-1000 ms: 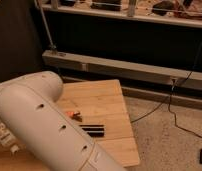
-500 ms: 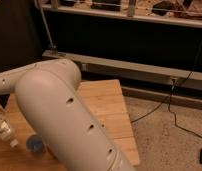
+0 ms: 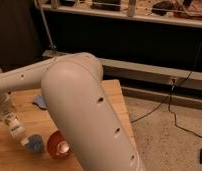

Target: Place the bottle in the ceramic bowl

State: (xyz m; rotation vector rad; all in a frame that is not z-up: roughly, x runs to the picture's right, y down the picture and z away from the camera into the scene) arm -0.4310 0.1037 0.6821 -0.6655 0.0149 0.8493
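Observation:
My gripper (image 3: 5,111) is at the far left, over the wooden table (image 3: 116,97). It is shut on the bottle (image 3: 15,128), a small whitish one with a printed label, which hangs tilted below the fingers with its cap end down and to the right. The ceramic bowl (image 3: 58,145), red-brown with a pale centre, sits on the table to the right of the bottle, partly behind my arm. The bottle is left of that bowl and above the table, not over the bowl.
A smaller blue-grey bowl (image 3: 35,143) sits between the bottle and the red-brown bowl. A blue object (image 3: 40,102) lies further back. My thick white arm (image 3: 89,115) hides the table's middle. Dark shelving (image 3: 144,40) and cables (image 3: 179,100) are behind and to the right.
My arm has swung up and across the table, now covering the orange and black items seen earlier. The held bottle has moved a little to the right, and both bowls have come into view.

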